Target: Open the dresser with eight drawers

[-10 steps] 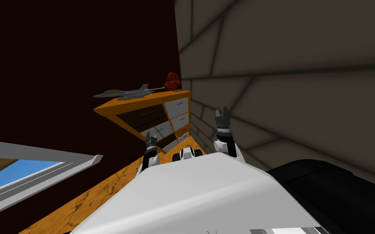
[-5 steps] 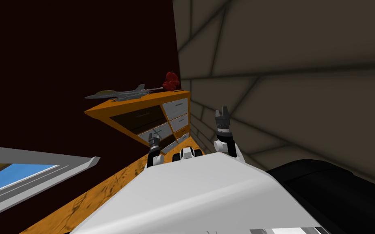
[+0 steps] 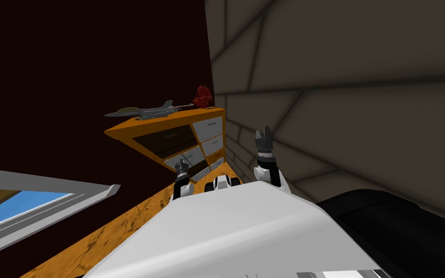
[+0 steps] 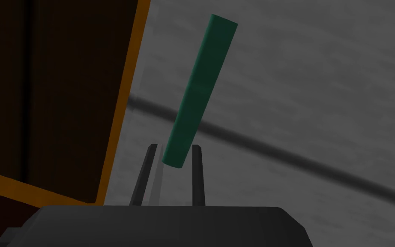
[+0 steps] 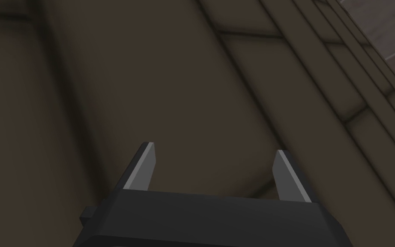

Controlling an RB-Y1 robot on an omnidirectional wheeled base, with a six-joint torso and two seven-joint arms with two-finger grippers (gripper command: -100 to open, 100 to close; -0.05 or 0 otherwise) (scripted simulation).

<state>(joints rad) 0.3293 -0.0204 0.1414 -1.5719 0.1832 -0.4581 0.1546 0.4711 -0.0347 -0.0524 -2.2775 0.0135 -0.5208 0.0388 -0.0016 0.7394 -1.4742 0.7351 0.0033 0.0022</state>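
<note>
- My left gripper [image 4: 174, 146] is closed narrowly on the end of the green handle [image 4: 201, 85] on a grey drawer front [image 4: 299, 85].
- The orange dresser [image 3: 168, 120] stands just ahead of me.
- My right gripper [image 5: 214, 151] is spread wide and holds nothing.

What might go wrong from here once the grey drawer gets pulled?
The left gripper pinches only the end of the dark green bar handle, so it may slip off under a pull. A jerk might also shake the grey model jet lying on top of the orange dresser.
</note>
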